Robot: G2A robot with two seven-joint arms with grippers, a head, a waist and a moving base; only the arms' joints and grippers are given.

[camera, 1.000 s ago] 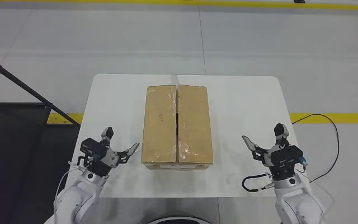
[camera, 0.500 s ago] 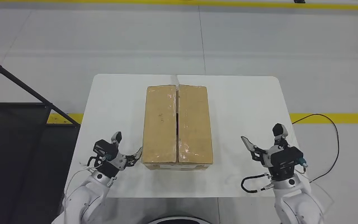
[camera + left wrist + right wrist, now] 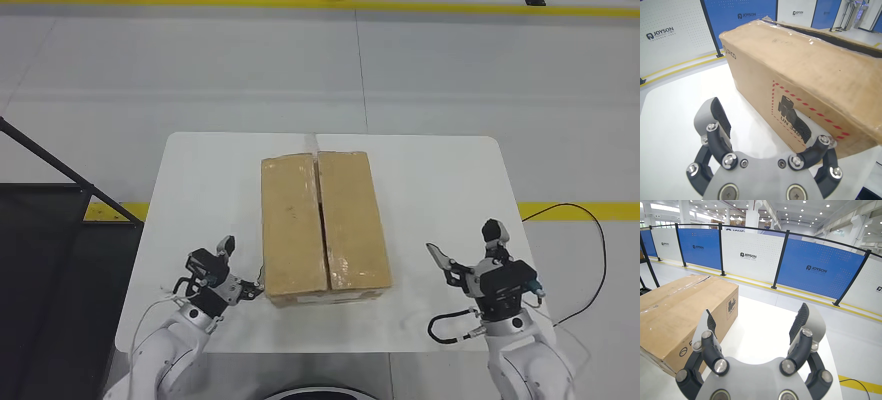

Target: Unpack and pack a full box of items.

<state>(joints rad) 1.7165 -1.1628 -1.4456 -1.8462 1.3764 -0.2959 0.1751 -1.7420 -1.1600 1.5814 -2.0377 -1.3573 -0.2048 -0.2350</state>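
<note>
While the box (image 3: 325,225) sits shut in the middle of the table (image 3: 440,180), the step in hand looks to be pushing and turning it so that its flaps can be lifted. From above, the box lies a little askew, its long seam running away from the robot. The left gripper (image 3: 240,270) is at the near left corner, spread open and holding nothing, with one finger against the side wall. The right gripper (image 3: 461,240) hangs well apart from the box on the other side, also spread and empty. To do this well, the push should be low on the wall and gentle, since pressure at one corner is likely to turn the box too far. Bringing the other arm against the opposite wall would check that.

At the left wrist, the left gripper (image 3: 753,108) opens toward the long side of the box (image 3: 800,62). One finger pad (image 3: 800,125) touches the cardboard over a red-dashed label low on the wall, and the other finger stands free above the bare table (image 3: 677,94). A dark gap shows along the seam on top, a likely place to hook a fingertip.

At the right wrist, the right gripper (image 3: 756,310) is open and empty above the table (image 3: 762,317). The box (image 3: 683,306) lies beyond one finger, near but not touching, its flaps lying flat.
</note>
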